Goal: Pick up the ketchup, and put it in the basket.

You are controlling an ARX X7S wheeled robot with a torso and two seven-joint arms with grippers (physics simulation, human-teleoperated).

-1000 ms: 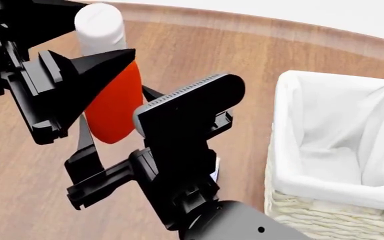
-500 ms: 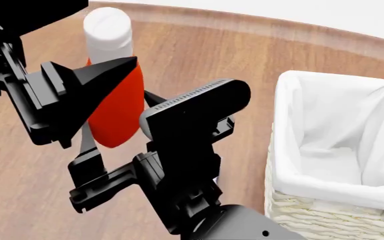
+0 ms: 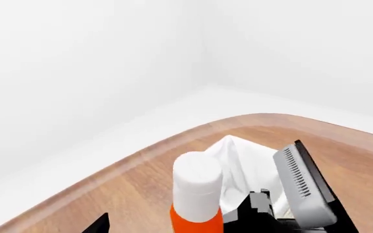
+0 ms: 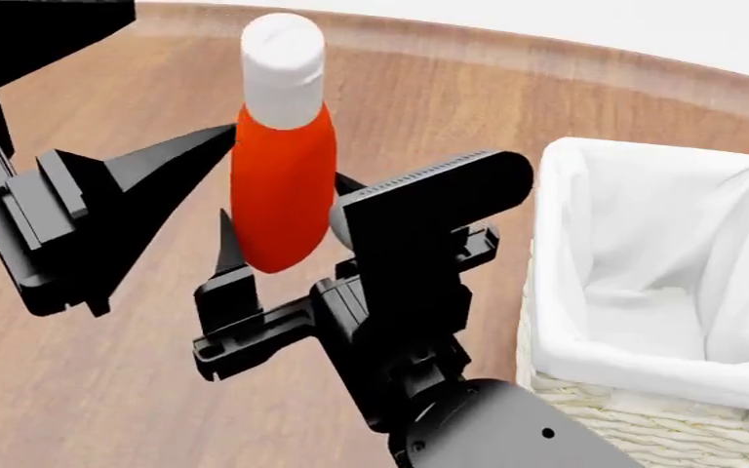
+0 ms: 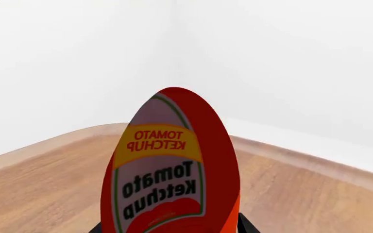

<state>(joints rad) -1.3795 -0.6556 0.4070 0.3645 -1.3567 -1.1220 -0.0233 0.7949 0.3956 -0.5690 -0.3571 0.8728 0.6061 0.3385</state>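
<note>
The ketchup [image 4: 284, 166], an orange-red bottle with a white cap, stands upright in the air left of the basket [image 4: 570, 156]. My right gripper [image 4: 284, 268] is shut on its lower end. In the right wrist view the ketchup [image 5: 170, 165] fills the middle of the frame, with a black finger [image 5: 244, 224] on either side. My left gripper [image 4: 218, 146] is open to the left of the bottle. Its visible finger [image 3: 101, 224] stands apart from the ketchup [image 3: 196, 194]. Its other finger is hidden. The basket [image 3: 245, 165] shows behind the cap.
The wooden table [image 4: 89, 390] curves away to a rounded far edge [image 4: 505, 49], with white wall and floor beyond. The basket's woven wall [image 4: 635, 414] stands close to the right arm. My left arm fills the head view's left side.
The ketchup has moved right and stands straighter, carried by the right gripper. The left finger that overlapped the bottle now sits beside it, and the left arm has drawn back leftward.
</note>
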